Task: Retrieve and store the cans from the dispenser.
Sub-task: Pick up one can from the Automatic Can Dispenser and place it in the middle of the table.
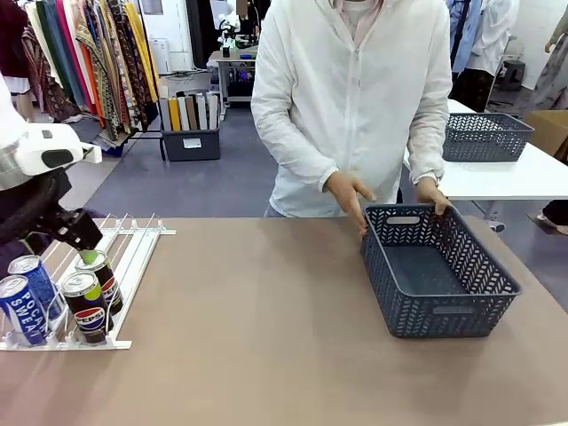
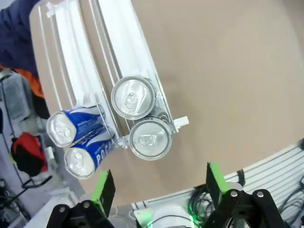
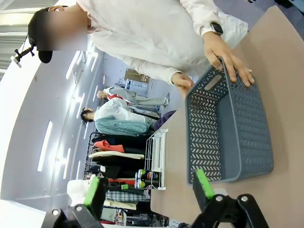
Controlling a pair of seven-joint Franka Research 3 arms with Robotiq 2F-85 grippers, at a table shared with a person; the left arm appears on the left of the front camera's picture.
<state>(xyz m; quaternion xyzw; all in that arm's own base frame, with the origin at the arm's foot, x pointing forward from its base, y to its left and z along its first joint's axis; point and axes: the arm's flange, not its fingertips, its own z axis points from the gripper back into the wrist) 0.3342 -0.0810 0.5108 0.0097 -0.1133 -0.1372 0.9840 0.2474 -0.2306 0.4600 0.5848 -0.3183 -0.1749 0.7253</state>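
At the left edge of the desk [image 1: 266, 373], four small aluminium drink cans [image 1: 86, 306] crowd the near end of the flat white wire-lane dispenser [image 1: 138, 253], presumably fed forward for picking. The white left arm [image 1: 44, 151] hangs above them, wrist pointing down, jaws wide and empty. The right jaws also gape empty, facing the dark grey lattice plastic basket [image 1: 435, 275], which a person's hands [image 1: 351, 195] steady, likely for storing.

Bright even light; soft sheen on cans [image 2: 133, 97]

Cans [image 1: 86, 302] in dispenser [image 1: 133, 257] at left, basket [image 1: 444, 315] right.
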